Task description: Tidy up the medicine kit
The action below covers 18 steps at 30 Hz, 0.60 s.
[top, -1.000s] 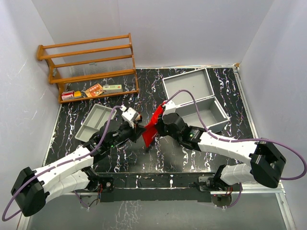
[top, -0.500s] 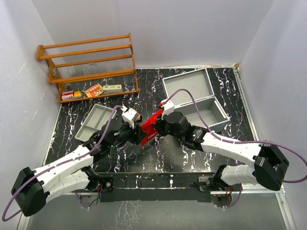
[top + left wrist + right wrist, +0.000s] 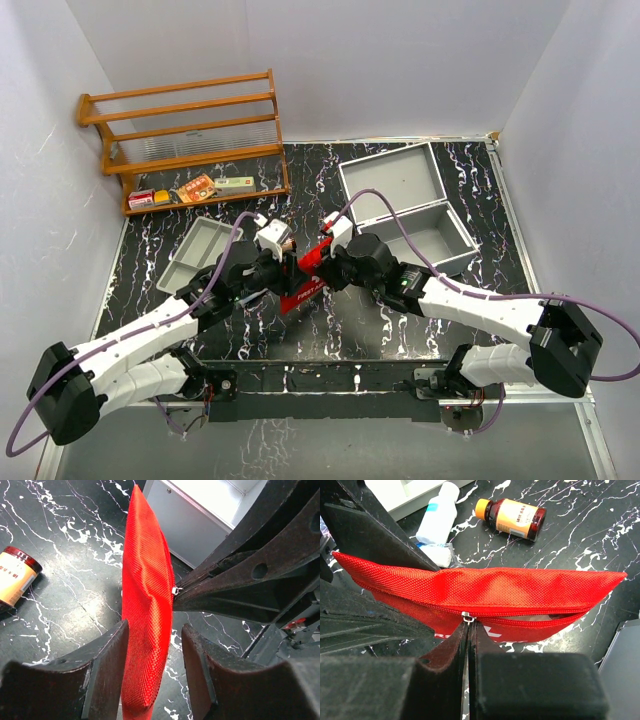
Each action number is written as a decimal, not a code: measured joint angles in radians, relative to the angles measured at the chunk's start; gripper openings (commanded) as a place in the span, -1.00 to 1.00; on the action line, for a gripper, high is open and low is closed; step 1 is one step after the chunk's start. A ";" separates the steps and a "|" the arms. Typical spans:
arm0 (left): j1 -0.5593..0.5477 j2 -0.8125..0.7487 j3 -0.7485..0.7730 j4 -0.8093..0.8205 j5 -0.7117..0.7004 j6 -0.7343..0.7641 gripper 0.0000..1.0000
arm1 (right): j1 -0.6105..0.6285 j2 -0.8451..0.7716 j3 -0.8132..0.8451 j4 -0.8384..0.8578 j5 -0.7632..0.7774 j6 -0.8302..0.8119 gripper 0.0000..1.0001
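Note:
A red fabric pouch (image 3: 304, 276) hangs between both grippers above the table's middle. My right gripper (image 3: 468, 627) is shut on the pouch's metal zipper pull (image 3: 466, 616); the zipper gapes partly open to the right of the pull. My left gripper (image 3: 155, 630) stands open around one end of the pouch (image 3: 147, 595). The cloth rests against the left finger (image 3: 107, 665), and a gap separates it from the right one. The medicine kit (image 3: 405, 205), a silver-grey case with its lid thrown back, lies open at the back right, beyond the right gripper (image 3: 323, 262).
A brown medicine bottle (image 3: 515, 516) and a white bottle (image 3: 440, 515) lie on the black marbled table under the pouch. A shallow grey divided tray (image 3: 195, 255) sits at the left. A wooden rack (image 3: 185, 135) with small boxes (image 3: 195, 188) stands at the back left.
The left gripper has opened. The right arm has shifted the pouch only slightly.

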 measured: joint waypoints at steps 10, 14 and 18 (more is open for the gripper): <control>0.004 0.031 0.155 -0.212 0.000 -0.062 0.34 | 0.000 0.005 0.000 0.002 -0.010 -0.049 -1.00; 0.039 0.099 0.224 -0.287 0.031 -0.096 0.02 | 0.000 0.014 0.000 0.001 -0.015 -0.049 -1.00; 0.147 0.189 0.251 -0.327 0.153 -0.131 -0.35 | 0.000 0.016 0.000 0.002 -0.019 -0.048 -1.00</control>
